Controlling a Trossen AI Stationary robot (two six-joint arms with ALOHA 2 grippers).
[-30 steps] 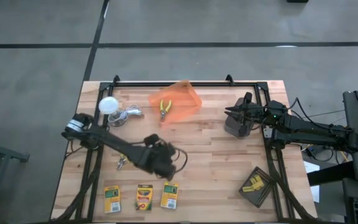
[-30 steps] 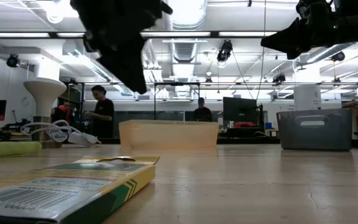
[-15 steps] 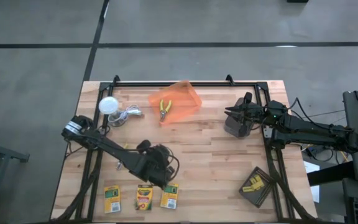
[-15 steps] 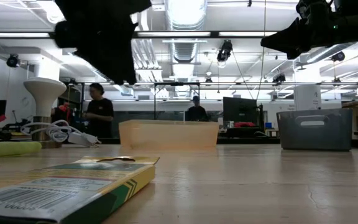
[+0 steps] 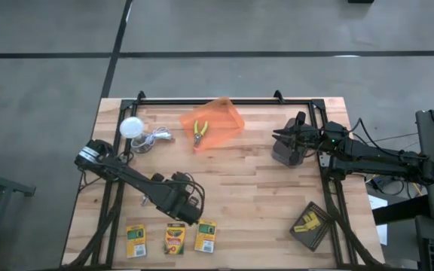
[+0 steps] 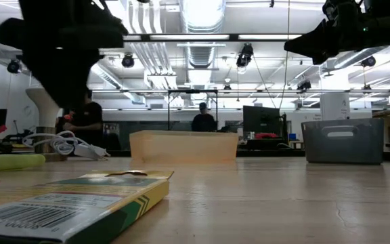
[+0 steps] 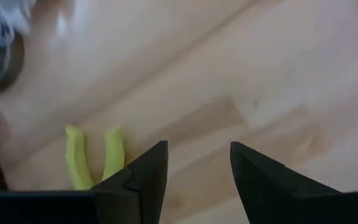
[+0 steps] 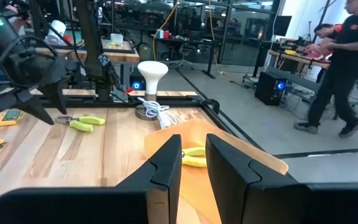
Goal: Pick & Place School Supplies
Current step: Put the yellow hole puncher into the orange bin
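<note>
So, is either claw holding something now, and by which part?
Nothing is held. The left claw is open over bare wood beside the yellow-handled pliers. The right claw is open and empty above the grey bin.

Bright ceiling lights, glare; wrist view blurry.

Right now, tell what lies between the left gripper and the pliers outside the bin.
Only bare table; the left wrist view shows the left gripper beside the pliers.

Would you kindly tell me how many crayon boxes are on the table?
3, in a row along the table's near edge: left box, middle box, right box. None appears hidden.
</note>
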